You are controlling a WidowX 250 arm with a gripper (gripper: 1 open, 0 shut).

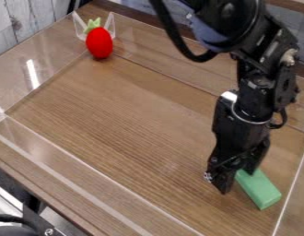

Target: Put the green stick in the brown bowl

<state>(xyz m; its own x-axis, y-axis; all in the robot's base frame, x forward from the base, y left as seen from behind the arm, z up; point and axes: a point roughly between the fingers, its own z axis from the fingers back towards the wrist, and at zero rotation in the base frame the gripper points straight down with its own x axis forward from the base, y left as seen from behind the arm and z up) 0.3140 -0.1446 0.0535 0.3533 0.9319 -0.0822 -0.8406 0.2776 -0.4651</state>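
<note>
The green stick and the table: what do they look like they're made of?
The green stick looks like matte painted wood or foam; its flat, even color and squared edges fit either, so I can't say which. The table seems to be wood or a wood-look laminate, with a smooth finish: its tan-brown surface suggests that, though the picture is too coarse to be sure.

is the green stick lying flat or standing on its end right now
Lying flat: the green stick shows its broad face upward, stretched along the wooden tabletop, with the gripper at its upper end.
</note>
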